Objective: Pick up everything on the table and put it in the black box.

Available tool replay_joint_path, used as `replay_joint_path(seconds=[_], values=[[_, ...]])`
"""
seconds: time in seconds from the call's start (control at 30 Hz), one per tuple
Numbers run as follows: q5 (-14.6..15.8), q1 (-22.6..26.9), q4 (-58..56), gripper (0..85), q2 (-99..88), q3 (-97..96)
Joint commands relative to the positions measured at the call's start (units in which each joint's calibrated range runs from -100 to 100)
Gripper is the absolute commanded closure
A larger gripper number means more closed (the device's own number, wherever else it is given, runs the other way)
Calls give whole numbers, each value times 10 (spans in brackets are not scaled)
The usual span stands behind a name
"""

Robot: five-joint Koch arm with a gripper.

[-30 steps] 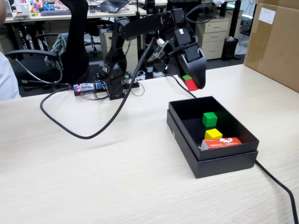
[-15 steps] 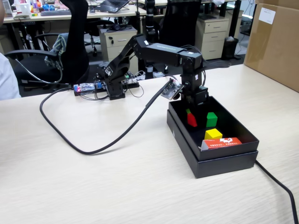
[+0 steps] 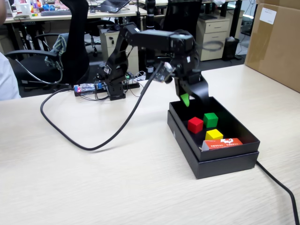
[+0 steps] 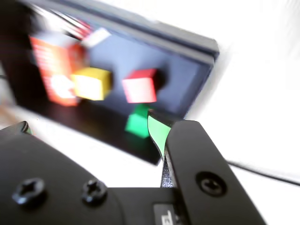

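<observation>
The red cube (image 3: 195,124) lies on the floor of the black box (image 3: 225,162), just left of a green cube (image 3: 210,119) and behind a yellow cube (image 3: 214,134). My gripper (image 3: 192,99) hangs above the box's far left corner, clear of the cube and open, with its green pad showing and nothing between the jaws. The blurred wrist view shows the open gripper (image 4: 91,126) above the box rim (image 4: 187,37), with the red cube (image 4: 139,86) right of the yellow cube (image 4: 92,83) and near the green cube (image 4: 137,123).
An orange-red packet (image 3: 222,143) leans inside the box's near wall. A thick black cable (image 3: 89,139) loops over the pale table (image 3: 93,187) from the arm's base (image 3: 112,84). Another cable (image 3: 281,187) runs off right. A brown carton (image 3: 276,42) stands far right.
The gripper carried the red cube from above the box's far edge down into the box and let it go. It has since risen, open, and the cube rests on the box floor.
</observation>
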Motion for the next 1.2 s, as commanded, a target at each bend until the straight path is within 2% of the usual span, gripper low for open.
replay_joint_path(seconds=[0.0, 0.13, 0.17, 0.37, 0.47, 0.63, 0.77, 0.93, 1.17], values=[[-2, -21, 20, 362, -197, -23], [-10, -63, 44, 372, -358, -131], [-24, -89, 94, 370, -447, -233], [-73, -152, 294, 367, -643, -538], [-85, -161, 357, 360, -712, -649], [-88, -162, 367, 333, -789, -767], [-111, -165, 458, 335, -848, -886], [-127, -172, 509, 333, -862, -973], [-151, -177, 655, 334, -862, -1107]])
